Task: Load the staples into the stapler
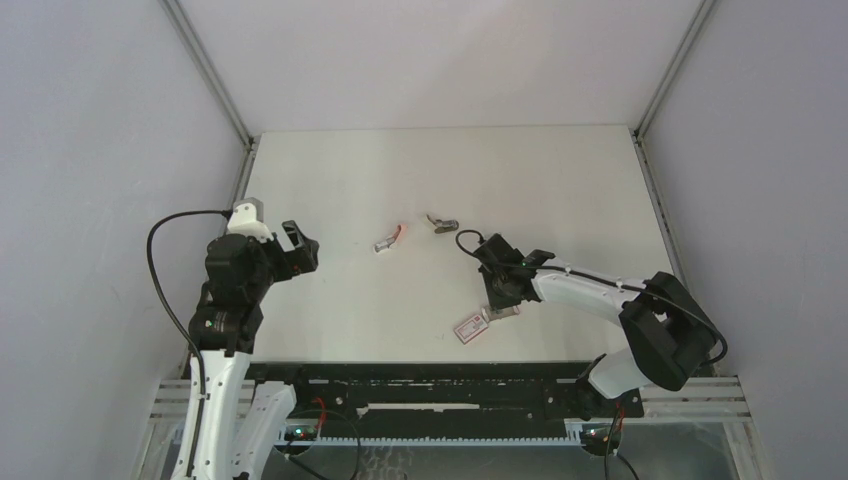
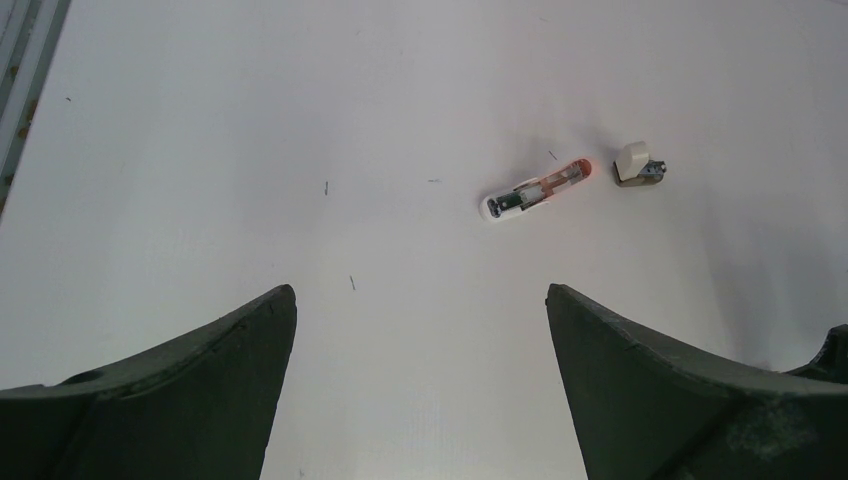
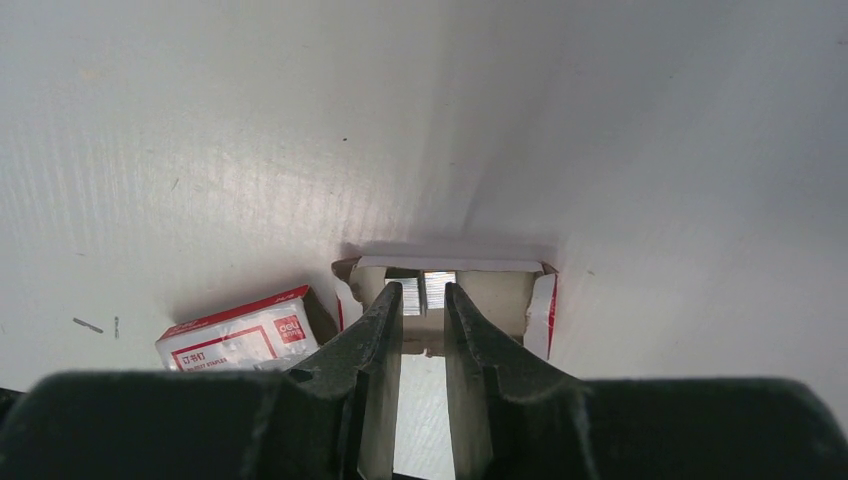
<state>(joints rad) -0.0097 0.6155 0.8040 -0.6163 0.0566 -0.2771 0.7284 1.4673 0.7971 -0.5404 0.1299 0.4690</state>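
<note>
Staples in their tray, right pincer narrowed around them

The staples [image 3: 425,290] lie in the pale tray [image 3: 500,292] at lower centre of the right wrist view. The right gripper [image 3: 423,303] has its tips close either side; I cannot tell if it grips. The red-labelled box [image 3: 240,335] sits just left. The stapler [image 1: 441,222] lies mid-table, well apart, beside an orange-and-white item [image 2: 535,190]. The left gripper [image 2: 420,295] is spread wide, holding nothing.

Colours on the plain white surface [image 1: 400,180]
Silvery-grey staples [image 3: 432,288] in a pale, red-edged tray [image 3: 500,295]; white sleeve [image 3: 240,338], red-labelled.
</note>
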